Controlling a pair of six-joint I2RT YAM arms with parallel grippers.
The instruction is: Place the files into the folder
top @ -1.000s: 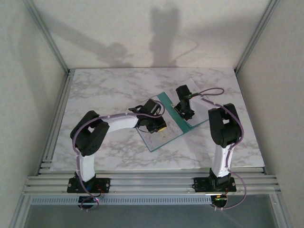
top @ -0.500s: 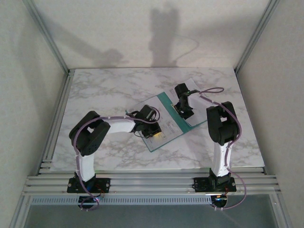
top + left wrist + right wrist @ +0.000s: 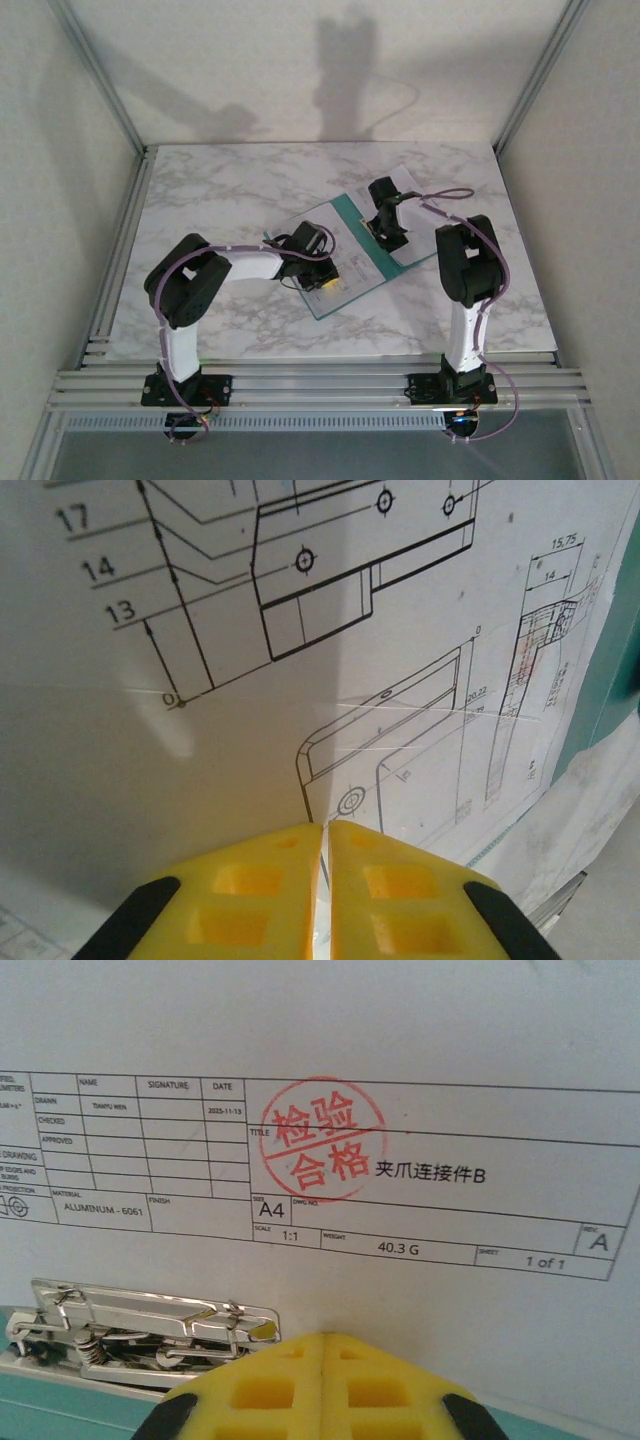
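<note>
From above, the open folder lay slantwise on the table with the sheets on it. The left gripper was over its near half and the right gripper over its far half.

At the left wrist, the fingers were slightly open. A drawing sheet lay straight ahead, and I couldn't tell whether they pinched it.

At the right wrist, the fingers were pressed together just beside the metal clip, with a stamped sheet ahead.

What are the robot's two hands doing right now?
Left gripper: slightly open, over a drawing sheet; grip unclear.
Right gripper: shut, over a stamped sheet.
</note>
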